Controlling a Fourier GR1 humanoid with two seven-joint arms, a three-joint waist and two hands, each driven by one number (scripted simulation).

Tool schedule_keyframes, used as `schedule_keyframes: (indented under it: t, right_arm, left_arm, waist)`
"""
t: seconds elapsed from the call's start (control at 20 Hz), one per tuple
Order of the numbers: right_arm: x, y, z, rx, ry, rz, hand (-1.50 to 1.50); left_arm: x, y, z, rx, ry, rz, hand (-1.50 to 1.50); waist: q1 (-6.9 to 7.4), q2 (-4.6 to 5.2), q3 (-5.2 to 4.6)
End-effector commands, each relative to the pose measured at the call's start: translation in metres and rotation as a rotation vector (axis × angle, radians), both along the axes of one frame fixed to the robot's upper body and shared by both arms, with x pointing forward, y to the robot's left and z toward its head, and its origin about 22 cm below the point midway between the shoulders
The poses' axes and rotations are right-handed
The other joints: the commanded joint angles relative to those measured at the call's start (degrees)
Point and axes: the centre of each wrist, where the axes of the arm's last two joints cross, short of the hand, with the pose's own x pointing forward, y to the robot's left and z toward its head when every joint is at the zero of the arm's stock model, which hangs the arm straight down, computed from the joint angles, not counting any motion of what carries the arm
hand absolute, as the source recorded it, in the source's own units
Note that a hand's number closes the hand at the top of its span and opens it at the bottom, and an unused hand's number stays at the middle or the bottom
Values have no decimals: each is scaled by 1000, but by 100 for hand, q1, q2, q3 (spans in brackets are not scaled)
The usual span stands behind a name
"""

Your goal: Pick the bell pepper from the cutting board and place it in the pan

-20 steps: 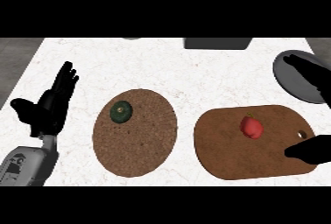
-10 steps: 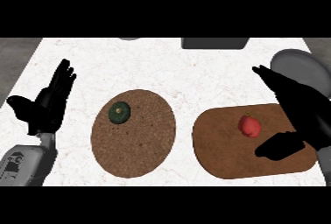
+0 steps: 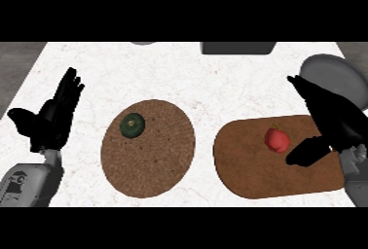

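Note:
A red bell pepper (image 3: 276, 139) lies on the brown cutting board (image 3: 259, 170) at the right of the counter. My right hand (image 3: 335, 121) hovers open just right of the pepper, fingers stretched toward the far side and thumb (image 3: 307, 151) pointing left below the pepper; it does not hold it. The grey pan (image 3: 332, 74) sits at the far right, partly hidden behind this hand. At the left edge my left hand (image 3: 50, 119) rests open with fingers up.
A round brown cork mat (image 3: 151, 155) lies in the middle with a dark green squash (image 3: 132, 125) on its far left part. A grey box (image 3: 238, 47) stands at the counter's back edge.
My right hand has moved left and nearer, from over the pan to beside the pepper, with its thumb now below the pepper. The left hand has barely shifted.

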Motion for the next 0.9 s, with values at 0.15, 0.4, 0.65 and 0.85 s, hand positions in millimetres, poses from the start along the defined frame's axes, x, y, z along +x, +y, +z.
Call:
schedule_keyframes:
  t: [0.15,0.4,0.65,0.85]
  right_arm:
    - [17,-16,-27,4,112,19,-150]
    - [12,-2,-33,-10,150,47,-150]
    - [15,-3,-58,-39,176,62,-150]
    - [25,-7,-57,-125,217,32,-150]
  left_arm:
    - [-5,-8,-1,-7,-10,-3,0]
    - [-1,1,-1,-5,-7,3,0]
    - [-5,6,-4,3,-11,13,0]
    - [-2,8,-3,3,7,-3,0]
  waist:
    - [11,2,2]
    - [-7,-1,0]
    - [-3,0,1]
    - [-1,0,0]
